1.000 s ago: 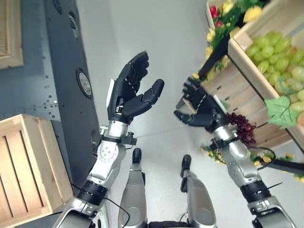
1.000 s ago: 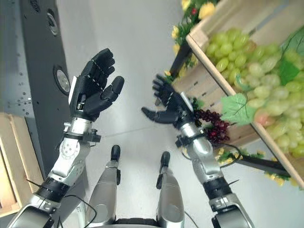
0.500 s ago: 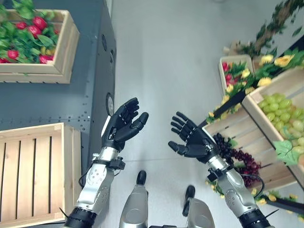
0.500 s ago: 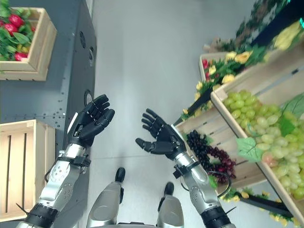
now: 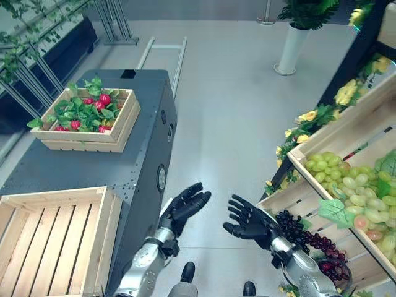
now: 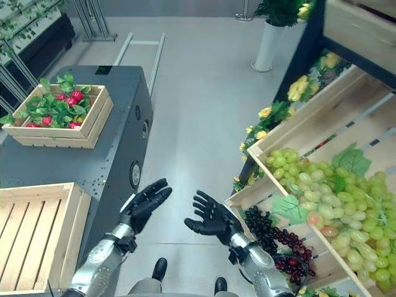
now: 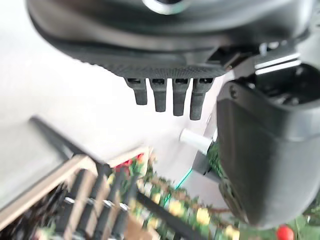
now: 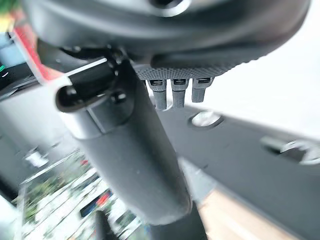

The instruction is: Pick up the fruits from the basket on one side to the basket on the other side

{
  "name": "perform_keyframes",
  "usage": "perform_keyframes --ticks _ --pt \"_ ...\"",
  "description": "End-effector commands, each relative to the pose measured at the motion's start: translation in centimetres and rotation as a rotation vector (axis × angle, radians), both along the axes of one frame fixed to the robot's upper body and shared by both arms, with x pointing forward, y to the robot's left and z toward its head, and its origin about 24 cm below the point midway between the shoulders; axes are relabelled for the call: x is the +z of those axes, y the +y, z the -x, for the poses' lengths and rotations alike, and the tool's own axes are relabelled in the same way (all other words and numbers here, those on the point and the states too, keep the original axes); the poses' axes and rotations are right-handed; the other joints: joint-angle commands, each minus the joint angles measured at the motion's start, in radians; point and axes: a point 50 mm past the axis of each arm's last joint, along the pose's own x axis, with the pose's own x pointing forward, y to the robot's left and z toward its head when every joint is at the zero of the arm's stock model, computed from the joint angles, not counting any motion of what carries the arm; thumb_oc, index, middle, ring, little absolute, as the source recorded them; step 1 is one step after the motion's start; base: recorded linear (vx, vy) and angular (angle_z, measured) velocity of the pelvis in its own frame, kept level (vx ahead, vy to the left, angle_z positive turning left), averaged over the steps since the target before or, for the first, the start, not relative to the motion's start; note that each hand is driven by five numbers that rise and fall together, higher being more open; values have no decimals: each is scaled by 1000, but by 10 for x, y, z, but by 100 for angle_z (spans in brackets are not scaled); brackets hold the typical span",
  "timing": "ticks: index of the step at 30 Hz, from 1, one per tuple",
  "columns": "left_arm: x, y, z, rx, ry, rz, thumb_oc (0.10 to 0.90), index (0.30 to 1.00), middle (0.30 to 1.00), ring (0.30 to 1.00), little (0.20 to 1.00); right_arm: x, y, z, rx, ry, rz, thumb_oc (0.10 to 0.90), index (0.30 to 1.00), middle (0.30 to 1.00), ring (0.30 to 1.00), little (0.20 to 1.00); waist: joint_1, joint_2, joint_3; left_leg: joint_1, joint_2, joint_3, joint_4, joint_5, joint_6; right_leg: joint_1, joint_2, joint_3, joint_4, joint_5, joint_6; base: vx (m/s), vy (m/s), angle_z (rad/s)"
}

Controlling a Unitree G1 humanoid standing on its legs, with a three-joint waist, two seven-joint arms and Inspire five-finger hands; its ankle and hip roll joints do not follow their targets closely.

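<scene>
Both hands empty, fingers spread: left hand, right hand lower centre. Swing right to dark grapes lower right, grip stem gently.

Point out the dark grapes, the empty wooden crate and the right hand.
dark grapes point(image 6: 275, 235), right eye view, middle of the bunch
empty wooden crate point(image 5: 46, 241), left eye view, slatted floor
right hand point(image 5: 250, 224), left eye view, palm

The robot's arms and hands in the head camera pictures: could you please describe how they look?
Both arms are silver-grey metal with rounded, jointed segments and dark bands near the wrists. Each ends in a black hand with segmented fingers and a thumb: the left hand and the right hand. In the left wrist view the fingers look like short, blocky black pegs under a textured dark palm.
</scene>
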Motion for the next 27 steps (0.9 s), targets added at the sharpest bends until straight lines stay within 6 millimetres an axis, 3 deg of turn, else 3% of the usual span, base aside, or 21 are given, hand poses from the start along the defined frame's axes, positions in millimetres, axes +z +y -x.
perform_keyframes --ticks 1,6,8,13,16,20,27 --pt "47 15 -37 32 -261 62 800 900 900 900 900 50 22 -41 -2 -286 -75 800 900 900 900 900 30 -78 -12 -65 -72 55 -28 48 38 -40 6 -21 21 53 -89 -148 -134 24" --pt "48 2 -35 -24 -259 95 800 900 900 900 900 53 13 -44 -117 -304 -52 800 900 900 900 900 12 -97 -24 -77 -121 112 181 -63 61 -53 -28 -45 22 58 -101 -119 -16 26" --pt "48 -1 -35 -42 -261 96 800 900 900 900 900 51 10 -42 -156 -290 -69 800 900 900 900 900 -6 -92 -36 -51 -117 137 161 -72 66 -58 -24 -49 25 59 -100 -36 106 78" --pt "48 -11 -42 -110 -255 95 800 900 900 900 900 52 11 -41 -185 -337 -54 800 900 900 900 900 -43 -48 -87 47 -61 189 -55 -14 45 -53 -39 -86 2 63 -71 -31 221 66" --pt "48 -12 -42 -116 -238 92 800 900 900 900 900 51 13 -43 -184 -319 -61 800 900 900 900 900 -34 -46 -95 53 -77 178 -55 -30 50 -53 -59 -88 2 68 -54 -23 219 31" --pt "42 -6 -35 -136 -207 59 800 900 900 900 900 48 20 -38 -159 -302 -121 800 900 900 900 900 -27 -43 -97 88 -95 212 -55 -59 72 -45 -104 -101 3 92 -19 -38 196 -2" --pt "34 -4 -32 -140 -158 30 800 900 900 900 900 39 25 -36 -182 -249 -139 800 900 900 900 900 -31 -42 -112 119 -110 231 -55 -91 98 -40 -121 -85 2 103 -1 -27 70 -2"
